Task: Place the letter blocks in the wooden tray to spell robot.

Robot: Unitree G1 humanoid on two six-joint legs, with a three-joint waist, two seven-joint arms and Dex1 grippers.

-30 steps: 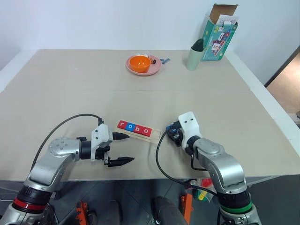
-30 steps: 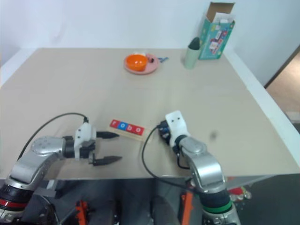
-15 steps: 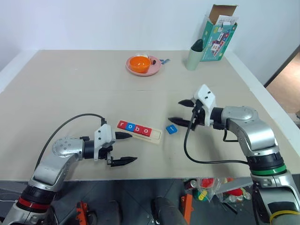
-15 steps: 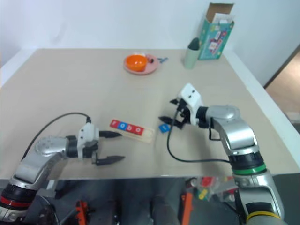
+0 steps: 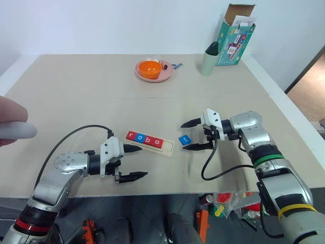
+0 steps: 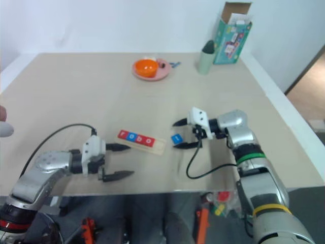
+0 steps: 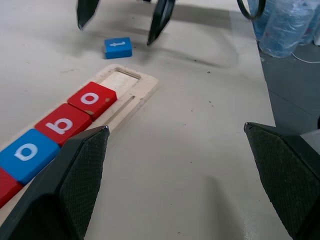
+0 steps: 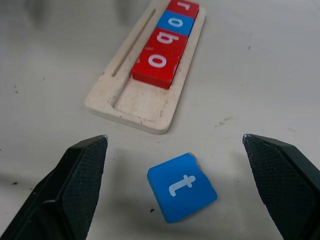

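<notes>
We list two silver arms with black joints; right arm (image 5: 264, 152) carries green and yellow bands, left arm (image 5: 48, 185) a red one; white wrist housings, black tapered fingers (image 5: 133, 176), black looping cables (image 5: 76, 131)

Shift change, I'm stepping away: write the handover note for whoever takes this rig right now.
Left gripper: open, holding nothing, near the left end of the wooden tray.
Right gripper: open, holding nothing, its fingers straddling the blue t block.
Tray: four blocks seated, reading r, o, b, o; the slot at its right end is free.
The t block lies flat on the table just right of the tray, turned askew.
Done: r-o-b-o. Left: grasp the t and seat it in the last slot.
</notes>
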